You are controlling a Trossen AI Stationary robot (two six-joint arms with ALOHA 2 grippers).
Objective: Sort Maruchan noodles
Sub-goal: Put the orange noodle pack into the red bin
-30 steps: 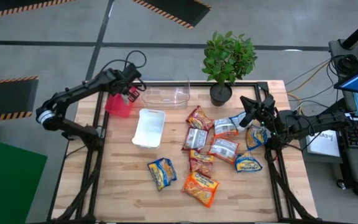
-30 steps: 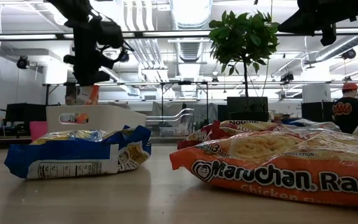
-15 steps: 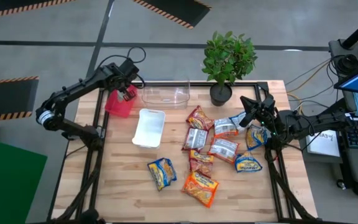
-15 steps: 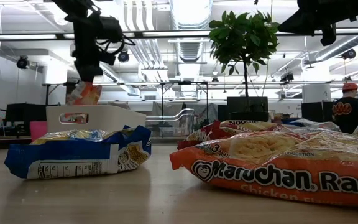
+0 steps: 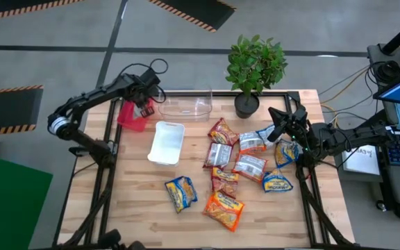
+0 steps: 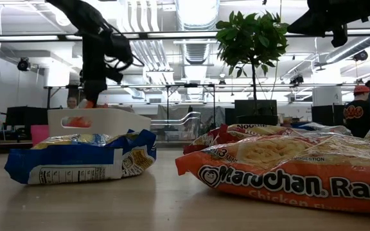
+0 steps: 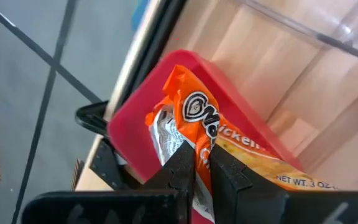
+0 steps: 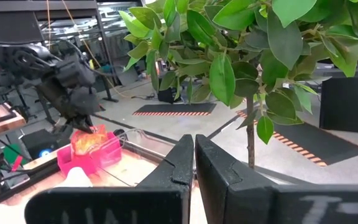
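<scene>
High view: L gripper (image 5: 142, 104) over the red tray (image 5: 132, 117), far-left of table (image 5: 137, 208), just left of clear tray (image 5: 185, 105). White tray (image 5: 167, 143) lies near red tray. R gripper (image 5: 278, 132) waits by the loose packets (image 5: 248, 165), well right of red tray.
Low view: L gripper (image 6: 94, 90) hangs at a tilt behind white tray (image 6: 98, 120); orange packet (image 6: 82, 102) barely shows at its tip.
L wrist view: jaws clenched on orange packet (image 7: 229, 140), which hangs right over red tray (image 7: 148, 124). Long axis slants off to one side of the jaws, not straight down. Next move prob. lower + let go; L arm only one near.
R wrist view: R jaws clamped shut, grasping nothing; plant (image 8: 241, 56) in front, red tray (image 8: 86, 158) far off.
</scene>
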